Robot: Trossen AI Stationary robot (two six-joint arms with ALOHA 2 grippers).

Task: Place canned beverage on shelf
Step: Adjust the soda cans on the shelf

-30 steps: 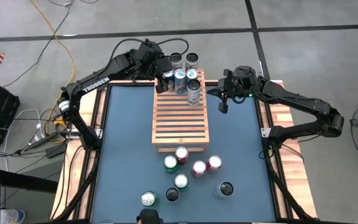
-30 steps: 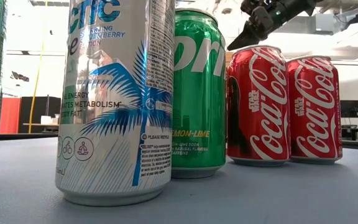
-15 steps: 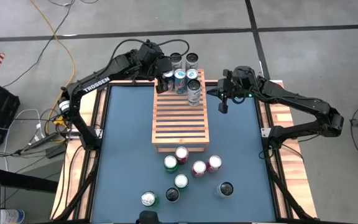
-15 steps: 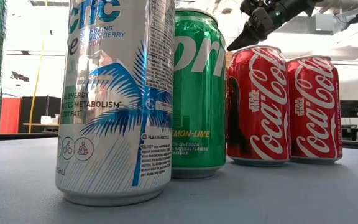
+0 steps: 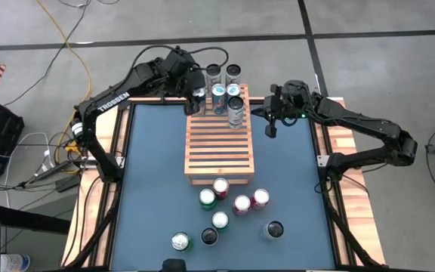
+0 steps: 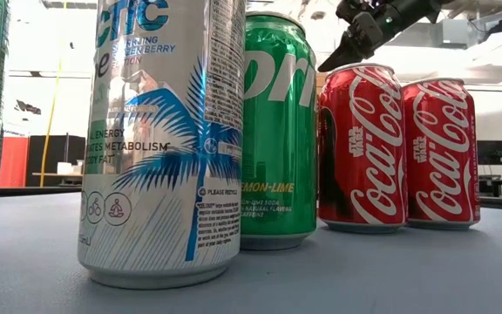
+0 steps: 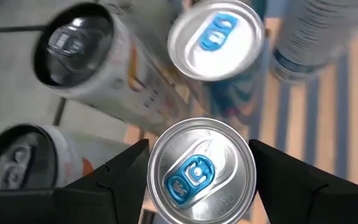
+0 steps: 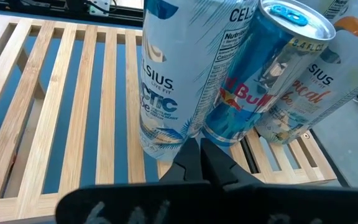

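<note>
The left gripper (image 7: 201,165) has its fingers (image 7: 120,171) spread around a can (image 7: 201,168) on the shelf (image 5: 219,143); the right gripper's (image 8: 199,163) fingers are closed, empty, beside the shelf's cans.

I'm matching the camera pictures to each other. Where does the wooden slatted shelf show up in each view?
High view: the shelf lies at the table's middle, cans on its far end.
Low view: not in it; cans fill the picture.
Left wrist view: slats at one edge, beyond the left hand.
Right wrist view: slats fill most of the picture.
Shared landmark: the blue-tabbed can.
</note>
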